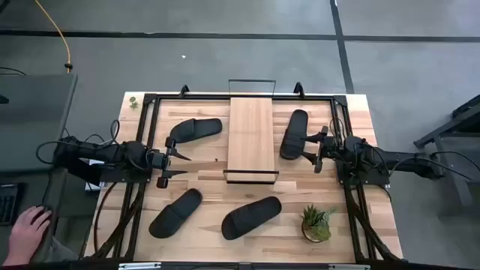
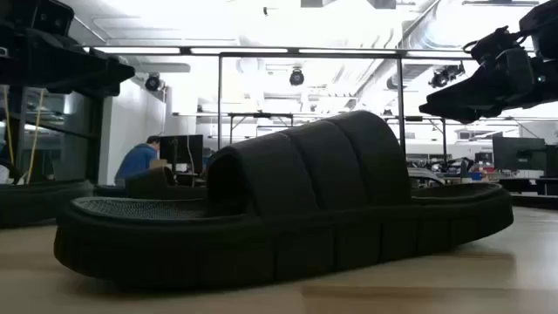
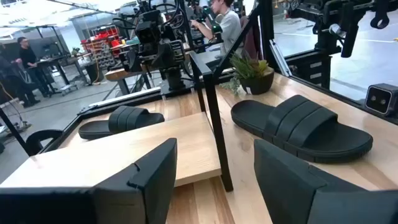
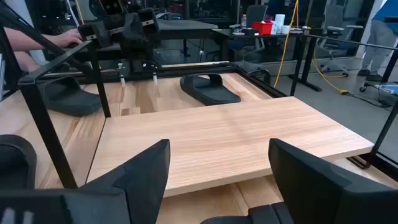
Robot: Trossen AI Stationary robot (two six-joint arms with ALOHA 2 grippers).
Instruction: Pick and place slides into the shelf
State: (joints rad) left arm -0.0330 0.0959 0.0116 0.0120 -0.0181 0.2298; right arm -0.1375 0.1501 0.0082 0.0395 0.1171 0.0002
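The left hand hovers with its fingers spread apart and nothing between them, just left of the shelf. The right hand mirrors it on the far side, fingers likewise apart and empty, right beside one slide that lies with its long axis running roughly front to back along the shelf's right edge. The shelf, a light-wood plank with thin black wire rails at its short ends, sits bare at the middle of the wooden worktop, its long axis running front to back.

Four black slides are in sight, all on the worktop and none on the shelf. A second slide lies back-left, angled toward the shelf. A third and a fourth rest at the front, each slanting diagonally. A small potted plant stands at the front right.

Grey floor with dark lines surrounds the worktop. The level view shows a bright open workshop with desks, monitors and a seated person in blue behind it. Another person's hand rests at the lower left edge.
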